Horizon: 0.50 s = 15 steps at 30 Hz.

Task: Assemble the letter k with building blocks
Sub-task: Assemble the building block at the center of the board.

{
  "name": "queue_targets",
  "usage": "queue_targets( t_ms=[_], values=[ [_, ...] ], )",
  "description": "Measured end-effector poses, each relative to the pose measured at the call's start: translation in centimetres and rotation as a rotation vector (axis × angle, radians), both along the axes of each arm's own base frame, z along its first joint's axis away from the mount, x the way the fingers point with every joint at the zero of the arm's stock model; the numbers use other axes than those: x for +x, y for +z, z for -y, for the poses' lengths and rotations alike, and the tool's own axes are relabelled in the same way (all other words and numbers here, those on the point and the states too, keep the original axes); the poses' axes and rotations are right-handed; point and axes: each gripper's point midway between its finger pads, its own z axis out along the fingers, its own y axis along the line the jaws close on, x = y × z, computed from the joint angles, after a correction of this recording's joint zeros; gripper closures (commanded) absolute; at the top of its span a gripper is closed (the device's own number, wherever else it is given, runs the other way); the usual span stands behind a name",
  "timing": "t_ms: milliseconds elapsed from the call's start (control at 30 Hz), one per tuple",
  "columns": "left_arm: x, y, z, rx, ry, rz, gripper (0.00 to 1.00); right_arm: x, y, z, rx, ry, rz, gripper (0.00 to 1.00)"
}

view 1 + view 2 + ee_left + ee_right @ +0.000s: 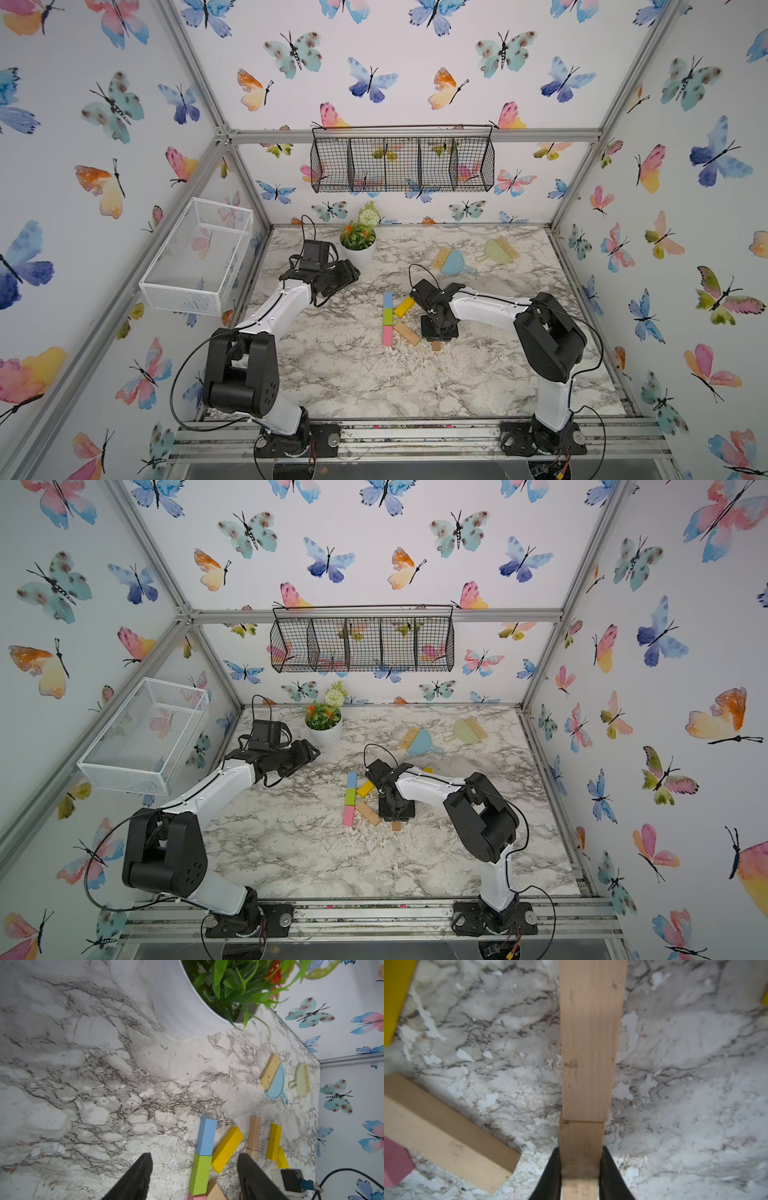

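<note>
Nine building blocks can be counted: one blue block (388,300), one green block (387,316), one pink block (387,336), three yellow and three plain tan. One potted plant (358,245) and two dustpans with brushes, a blue dustpan (453,262) and a green dustpan (498,251), stand at the back of the marble table (332,374). Farthest left, beside the plant's pot and well apart from the blocks, the left gripper (194,1155) has its jaws spread about halfway with nothing between them. Next comes the straight column of blue, green and pink, end to end with pink nearest the arm bases. Just right of it a slanted yellow block (404,306) rests its near end against the green one, and a slanted tan block (407,333) runs off from the pink one's upper end. Right again, the right gripper (581,1148) points down, jaws clenched on the sides of the held tan block (581,1132), which meets a second tan block (591,1043) end to end. Beyond those, a second yellow block (273,1141) and a third yellow block (282,1159) lie touching.
</note>
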Motion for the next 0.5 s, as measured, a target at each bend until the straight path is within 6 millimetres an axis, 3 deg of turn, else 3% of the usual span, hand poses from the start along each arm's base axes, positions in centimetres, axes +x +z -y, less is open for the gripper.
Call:
queue_targets(
  t_ms=[500],
  values=[
    [0.02, -0.08, 0.00, 0.001, 0.000, -0.002, 0.32, 0.39, -0.05, 0.34, -0.008, -0.011, -0.001, 0.78]
  ],
)
